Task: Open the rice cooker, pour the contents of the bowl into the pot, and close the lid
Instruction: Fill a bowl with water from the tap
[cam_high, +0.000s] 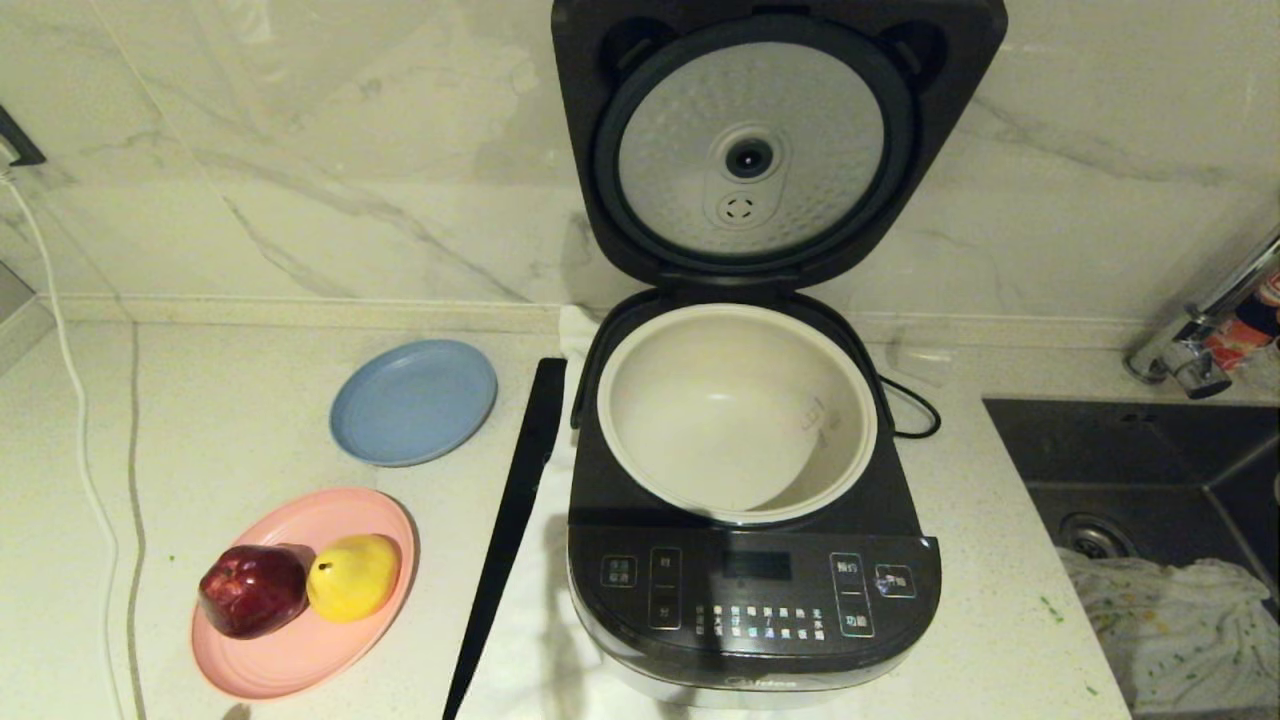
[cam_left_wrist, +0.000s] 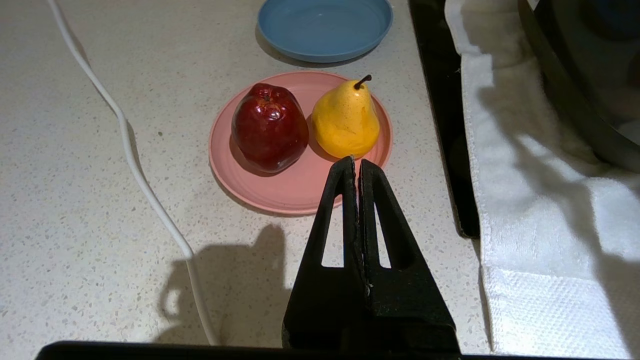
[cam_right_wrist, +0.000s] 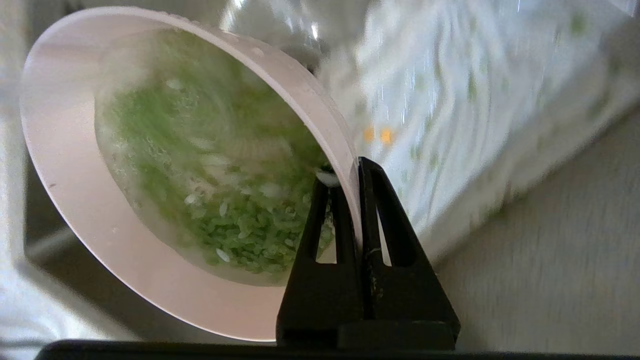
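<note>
The rice cooker (cam_high: 750, 600) stands mid-counter with its lid (cam_high: 750, 150) swung fully up, silver dimpled underside facing me. The cream-white pot (cam_high: 660, 400) inside looks empty. Neither arm shows in the head view. In the right wrist view my right gripper (cam_right_wrist: 352, 165) is shut on the rim of the pale pink bowl (cam_right_wrist: 75, 200), one finger inside and one outside. The bowl is tilted and holds the contents (cam_right_wrist: 215, 190), green bits with white grains. My left gripper (cam_left_wrist: 356, 162) is shut on nothing, hovering over the counter near the pink plate.
A pink plate (cam_high: 300, 650) carries a red apple (cam_high: 252, 590) and a yellow pear (cam_high: 352, 575); a blue plate (cam_high: 413, 400) lies behind it. A black strip (cam_high: 510, 520) lies left of the cooker. A sink (cam_high: 1150, 470) with a cloth (cam_high: 1170, 620) is on the right, and a white cable (cam_high: 70, 400) far left.
</note>
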